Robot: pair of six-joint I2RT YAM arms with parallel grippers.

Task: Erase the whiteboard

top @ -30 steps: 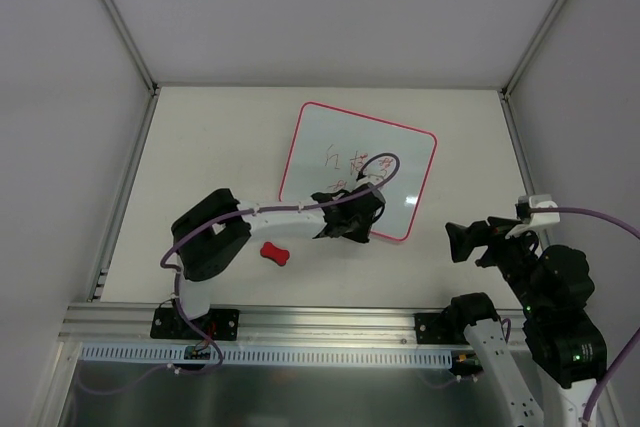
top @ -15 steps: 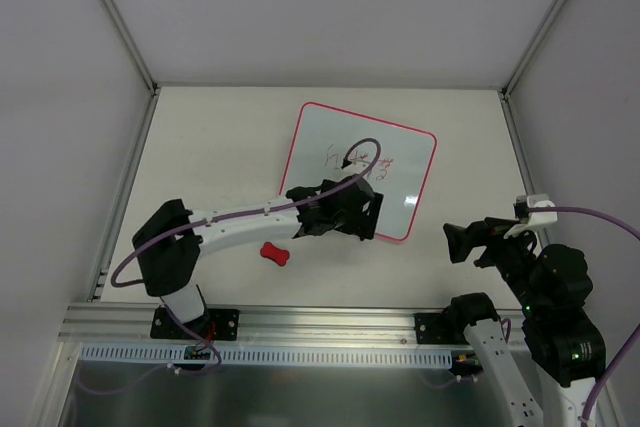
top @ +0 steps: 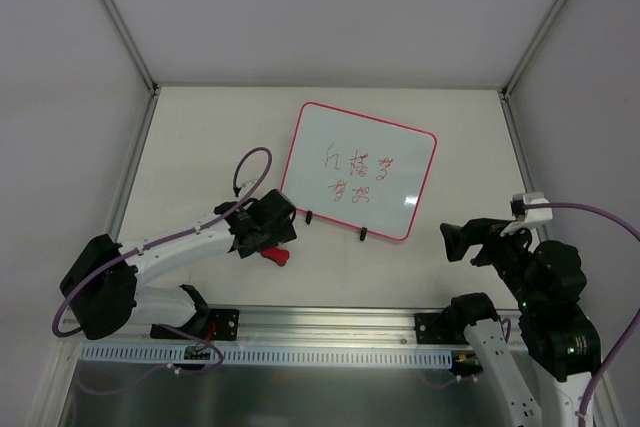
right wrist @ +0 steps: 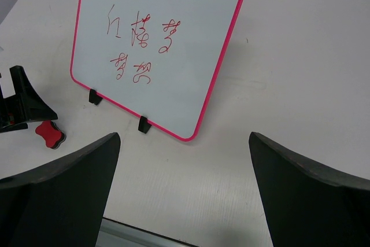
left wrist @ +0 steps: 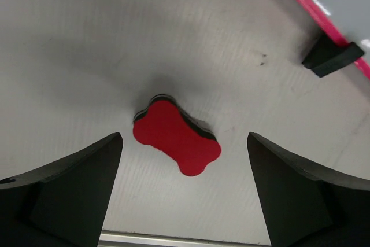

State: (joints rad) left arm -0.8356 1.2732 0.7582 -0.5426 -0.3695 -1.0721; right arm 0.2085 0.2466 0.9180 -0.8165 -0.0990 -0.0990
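Whiteboard [top: 358, 171] sits propped on the tabletop [top: 200, 147], red scribbles on it. Left pincer [left wrist: 184, 138] hangs wide open over the red eraser [top: 278, 256] by the board's near-left corner; right pincer [right wrist: 185, 137] gapes empty off its right.

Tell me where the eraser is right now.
In the top view the red eraser lies on the table left of centre, under the open left gripper, just off the whiteboard's near-left corner.

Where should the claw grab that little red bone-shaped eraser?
Probably at its narrow waist, coming straight down from above. The eraser lies flat on the table, and its middle pinches in between two fatter ends, so the left claw, open right above it, can close there.
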